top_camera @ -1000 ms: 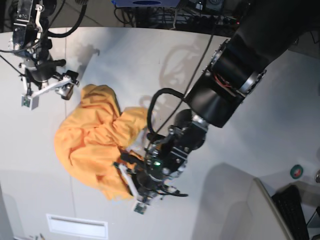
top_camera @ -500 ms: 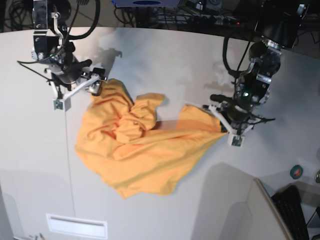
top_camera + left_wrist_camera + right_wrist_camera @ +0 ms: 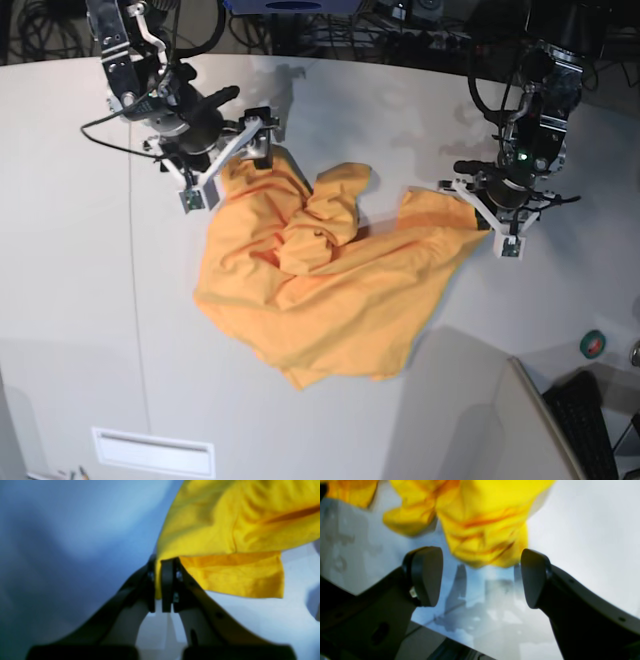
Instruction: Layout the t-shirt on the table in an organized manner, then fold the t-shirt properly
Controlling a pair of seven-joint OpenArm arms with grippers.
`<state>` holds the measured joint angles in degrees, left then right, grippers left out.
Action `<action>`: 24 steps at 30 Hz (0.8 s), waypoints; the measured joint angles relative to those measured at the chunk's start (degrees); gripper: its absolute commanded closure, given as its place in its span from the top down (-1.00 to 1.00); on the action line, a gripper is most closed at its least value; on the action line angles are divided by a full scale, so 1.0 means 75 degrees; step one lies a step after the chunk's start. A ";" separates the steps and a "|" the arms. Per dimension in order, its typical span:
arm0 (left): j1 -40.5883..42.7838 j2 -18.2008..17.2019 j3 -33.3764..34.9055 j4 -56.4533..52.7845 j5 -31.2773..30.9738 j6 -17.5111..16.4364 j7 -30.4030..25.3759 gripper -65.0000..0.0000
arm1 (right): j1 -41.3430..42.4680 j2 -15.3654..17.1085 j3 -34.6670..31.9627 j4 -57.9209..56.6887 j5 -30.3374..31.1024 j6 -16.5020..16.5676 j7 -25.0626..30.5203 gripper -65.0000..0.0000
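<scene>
The left gripper (image 3: 487,224) is clenched on the shirt's (image 3: 320,275) edge, and the cloth stretches from it across the table (image 3: 80,300) toward the right gripper (image 3: 226,166). That gripper is spread open over the bunched far corner, grasping nothing.

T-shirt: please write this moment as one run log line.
left end effector: shut on t-shirt edge | right end effector: open, beside cloth | t-shirt: crumpled on table, not folded
</scene>
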<state>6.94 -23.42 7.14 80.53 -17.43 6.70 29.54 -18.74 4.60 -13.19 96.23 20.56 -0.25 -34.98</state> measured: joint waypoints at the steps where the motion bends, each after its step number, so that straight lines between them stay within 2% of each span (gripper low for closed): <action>1: -0.0012 -0.0012 -0.0003 0.0015 0.0003 0.0000 0.0172 -1.00 | 0.0082 0.0029 -0.0128 -0.0230 -0.0003 -0.0029 -0.0017 0.41; 4: 0.0000 0.0012 -0.0009 0.0350 -0.0003 0.0006 0.0635 -1.00 | 0.0516 -0.0017 -0.0254 -0.1070 0.0029 -0.0023 0.0417 0.41; 7: -0.0012 0.0009 -0.0055 0.0813 -0.0006 0.0000 0.0743 -1.00 | 0.0944 -0.0009 -0.0256 -0.1784 -0.0009 -0.0020 0.0976 0.36; 9: -0.0052 0.0012 -0.0064 0.0901 0.0000 -0.0003 0.0871 -1.00 | 0.1096 0.0044 -0.0259 -0.2113 0.0003 -0.0026 0.1078 0.01; 11: -0.0055 0.0009 -0.0055 0.0898 0.0000 0.0000 0.1049 -1.00 | 0.1151 0.0055 -0.0265 -0.2361 0.0006 -0.0029 0.1192 -0.59; 12: -0.0038 0.0006 -0.0050 0.0898 0.0000 0.0000 0.1049 -1.00 | 0.1189 0.0044 -0.0265 -0.2442 0.0026 -0.0029 0.1183 -1.00; 15: -0.0125 0.0017 -0.0026 0.0901 -0.0017 -0.0003 0.1087 -1.00 | 0.1070 0.0052 -0.0134 -0.2221 0.0029 -0.0017 0.1046 -1.00; 19: -0.0571 0.0006 -0.0087 0.1055 -0.0032 0.0003 0.1230 -1.00 | 0.0251 0.0396 0.0764 -0.0755 -0.0020 -0.0044 0.0918 -1.00; 22: -0.1148 0.0020 -0.0026 0.1070 -0.0038 -0.0015 0.1751 -1.00 | 0.0227 0.0577 0.1507 0.0087 0.0032 -0.0023 0.0743 -1.00; 24: -0.1603 0.0050 -0.0009 0.1070 -0.0058 -0.0012 0.1976 -1.00 | 0.0583 0.0627 0.1973 0.0254 0.0038 -0.0020 0.0052 -1.00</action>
<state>-5.08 -23.05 7.07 88.55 -17.87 6.61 44.36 -14.37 9.30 1.61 98.13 20.84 -0.40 -34.59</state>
